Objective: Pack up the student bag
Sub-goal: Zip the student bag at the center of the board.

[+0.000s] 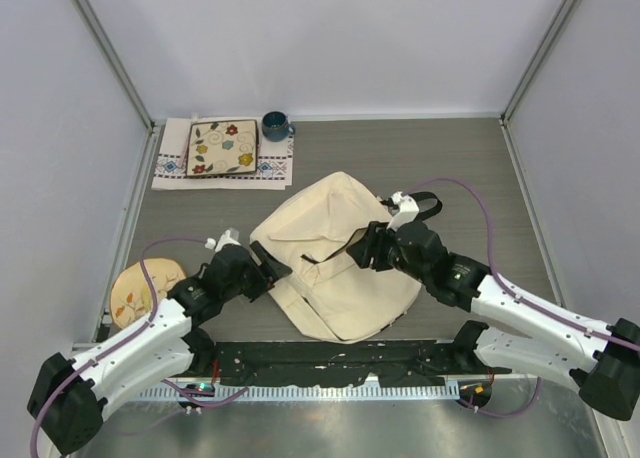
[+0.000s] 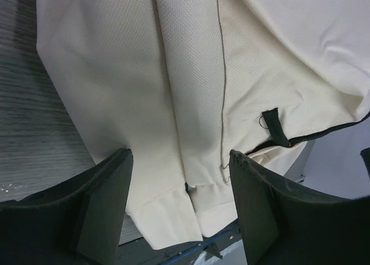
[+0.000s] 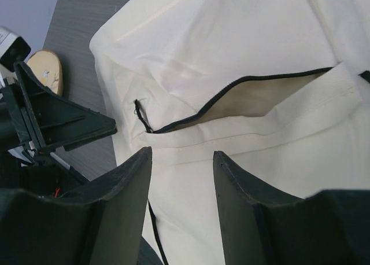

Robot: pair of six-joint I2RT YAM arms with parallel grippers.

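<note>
The student bag point(image 1: 335, 263), a large cream fabric backpack, lies flat in the middle of the table. Its black-edged zipper opening point(image 3: 254, 94) gapes, with a black pull tab point(image 3: 140, 111) at the left end. My left gripper point(image 1: 275, 265) sits at the bag's left edge, and in the left wrist view its jaws point(image 2: 179, 156) stand open over the cream fabric and hold nothing. My right gripper point(image 1: 360, 250) hovers over the bag's middle. Its fingers point(image 3: 181, 155) are open just below the zipper opening, with flat fabric beyond them.
A floral square plate point(image 1: 222, 148) rests on an embroidered white cloth point(image 1: 170, 166) at the back left, with a blue mug point(image 1: 275, 126) beside it. A round wooden board with a flower pattern point(image 1: 140, 290) lies at the left edge. A black strap point(image 1: 425, 206) shows behind the right arm.
</note>
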